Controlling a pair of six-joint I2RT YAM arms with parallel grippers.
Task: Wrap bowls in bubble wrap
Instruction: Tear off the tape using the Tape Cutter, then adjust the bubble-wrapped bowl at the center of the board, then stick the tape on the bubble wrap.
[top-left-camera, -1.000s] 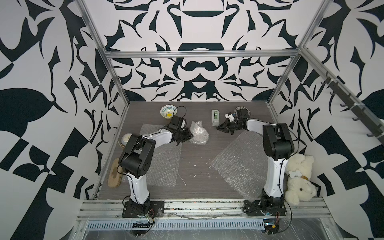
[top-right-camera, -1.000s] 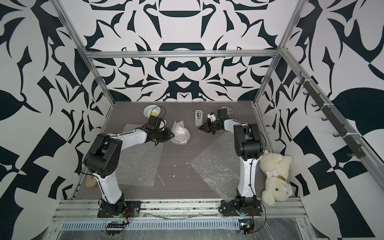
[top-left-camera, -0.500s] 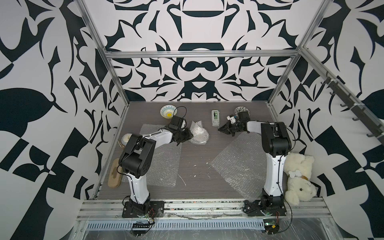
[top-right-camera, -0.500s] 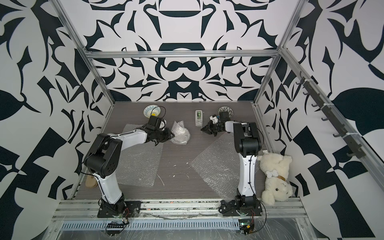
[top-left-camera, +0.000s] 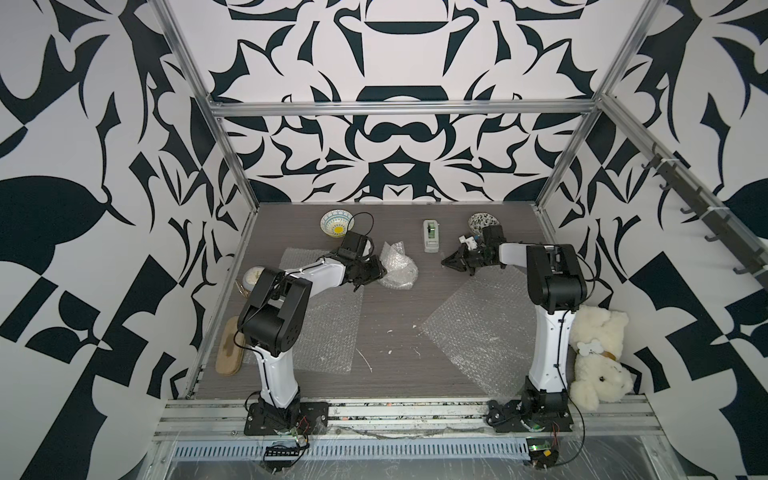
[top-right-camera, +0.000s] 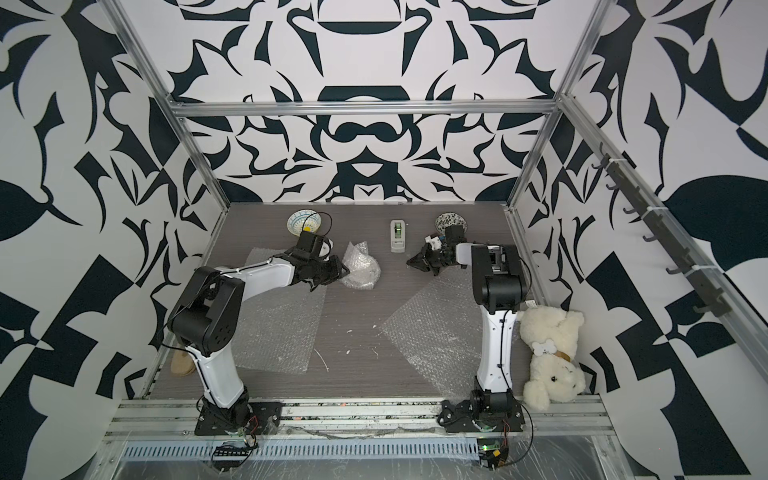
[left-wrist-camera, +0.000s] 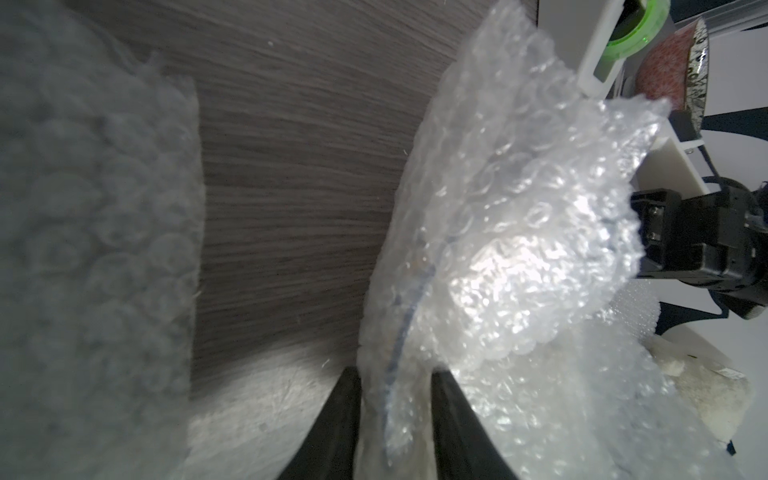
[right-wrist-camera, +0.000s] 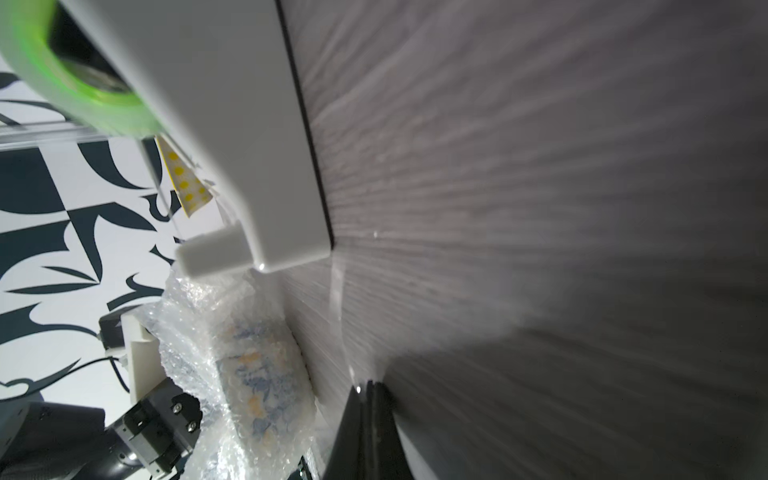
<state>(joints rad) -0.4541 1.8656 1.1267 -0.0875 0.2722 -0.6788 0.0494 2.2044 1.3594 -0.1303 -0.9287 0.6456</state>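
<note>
A blue-and-yellow patterned bowl (right-wrist-camera: 262, 374) sits inside a crumpled bundle of bubble wrap (top-left-camera: 397, 268) at mid-table. My left gripper (left-wrist-camera: 395, 374) is shut on the bundle's edge, with film filling the gap between its fingers. To the right, my right gripper (right-wrist-camera: 368, 384) is shut low over the table; a thin clear strip of tape (right-wrist-camera: 337, 286) runs from the white tape dispenser (top-left-camera: 431, 235) to its tips. A white bowl with a yellow centre (top-left-camera: 337, 222) stands at the back left. A black-and-white floral bowl (top-left-camera: 478, 219) is behind the right wrist. Two flat bubble wrap sheets (top-left-camera: 328, 316) (top-left-camera: 478, 324) lie nearer the front.
A white teddy bear (top-left-camera: 598, 357) lies against the right arm's base. A wooden oval piece (top-left-camera: 228, 349) and a small round white thing (top-left-camera: 251, 276) sit along the left table edge. White scraps (top-left-camera: 388, 332) dot the table between the sheets.
The right wrist has shifted slightly to the right, its gripper still shut near the dispenser. The left arm and the bundle have not moved.
</note>
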